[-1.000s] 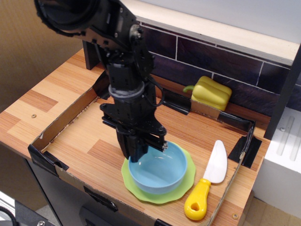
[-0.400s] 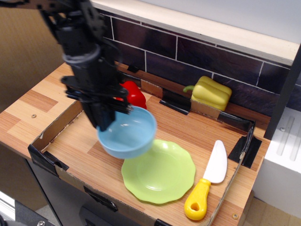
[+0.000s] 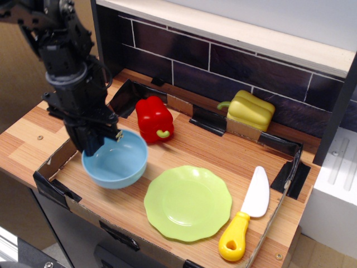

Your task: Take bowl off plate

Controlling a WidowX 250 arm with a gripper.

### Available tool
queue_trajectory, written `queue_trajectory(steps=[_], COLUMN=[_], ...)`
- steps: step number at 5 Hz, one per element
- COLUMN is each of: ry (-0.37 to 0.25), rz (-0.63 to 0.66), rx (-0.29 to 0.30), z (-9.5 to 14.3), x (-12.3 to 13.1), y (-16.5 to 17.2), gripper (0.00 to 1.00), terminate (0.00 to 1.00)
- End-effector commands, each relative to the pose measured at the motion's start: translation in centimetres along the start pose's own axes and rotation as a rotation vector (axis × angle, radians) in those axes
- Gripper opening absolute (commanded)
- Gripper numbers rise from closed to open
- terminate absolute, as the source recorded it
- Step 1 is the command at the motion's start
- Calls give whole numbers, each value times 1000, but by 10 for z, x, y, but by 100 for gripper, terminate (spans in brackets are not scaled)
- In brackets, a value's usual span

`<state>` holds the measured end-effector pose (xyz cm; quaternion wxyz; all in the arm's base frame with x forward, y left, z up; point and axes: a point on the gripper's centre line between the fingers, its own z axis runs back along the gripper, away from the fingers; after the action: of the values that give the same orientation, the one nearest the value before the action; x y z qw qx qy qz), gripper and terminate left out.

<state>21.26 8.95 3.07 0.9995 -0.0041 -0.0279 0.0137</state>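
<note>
Observation.image: bowl (image 3: 116, 161) in pincer (image 3: 96, 144), off plate (image 3: 188, 203).

The robot arm (image 3: 67, 61) is matte black throughout, built of blocky, angular segments with a grey ring collar round its middle. Thin black cables loop beside it, and its black fingers (image 3: 92, 142) are flat, squared plates.
</note>
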Motion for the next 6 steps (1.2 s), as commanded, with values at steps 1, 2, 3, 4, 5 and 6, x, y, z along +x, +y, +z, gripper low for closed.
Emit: queue_trajectory(steps=[1,2,3,4,5,6], ry=[14,-9,-39,-48,-45,-45], rz=[-29,-22,4,18,38,38], rx=[40,63,87,100,102,102], z=[-2,5,21,30,38,38], x=[-1,3,7,12,17,17], y=[1,-1,-7,-24,-39,-39], gripper=[100,100,100,100,100,100], terminate=[0,0,0,0,0,0])
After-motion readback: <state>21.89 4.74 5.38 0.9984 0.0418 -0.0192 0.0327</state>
